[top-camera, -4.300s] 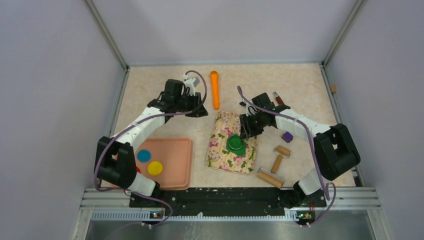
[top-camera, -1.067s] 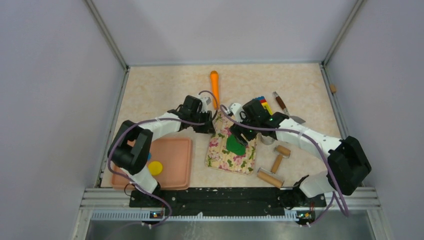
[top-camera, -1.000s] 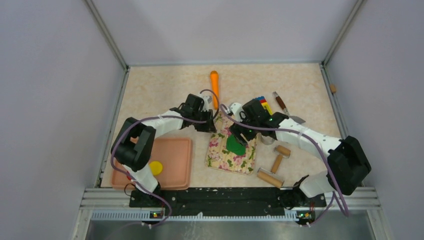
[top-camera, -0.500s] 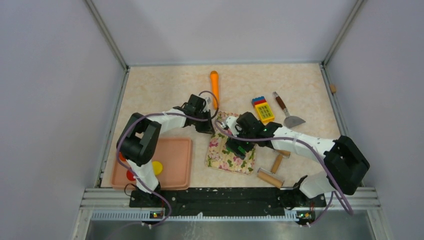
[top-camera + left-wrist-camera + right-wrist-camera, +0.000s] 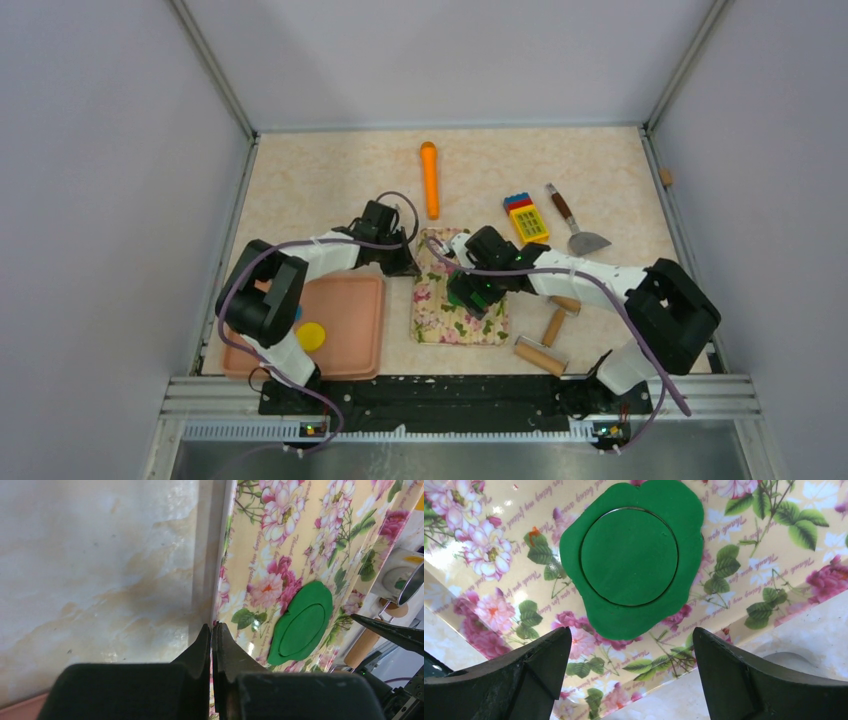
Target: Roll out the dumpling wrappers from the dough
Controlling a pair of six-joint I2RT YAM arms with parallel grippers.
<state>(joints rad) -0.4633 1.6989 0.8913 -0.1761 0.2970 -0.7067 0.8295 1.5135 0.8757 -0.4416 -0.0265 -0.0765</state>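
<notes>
The dough (image 5: 634,605), a ragged dark green piece, lies on the floral mat (image 5: 749,540). A neat round wrapper (image 5: 629,555) is cut into its middle and still sits in it. My right gripper (image 5: 631,630) hangs open just above the mat, its fingers either side of the dough's near edge, holding nothing. From above, that gripper (image 5: 478,290) hides most of the dough. My left gripper (image 5: 212,626) is shut on the mat's left edge (image 5: 222,580), below the mat's upper left corner in the top view (image 5: 408,262). A yellow wrapper (image 5: 310,335) lies in the pink tray (image 5: 350,310).
An orange carrot-shaped tool (image 5: 430,178) lies behind the mat. A toy block (image 5: 527,218) and a scraper (image 5: 575,228) sit at the back right. Wooden rollers (image 5: 553,325) (image 5: 540,355) lie right of the mat. Grey walls close in both sides.
My left gripper has shut on the mat's left edge. My right gripper has opened wider and moved down over the dough. The mat has shifted slightly left.
</notes>
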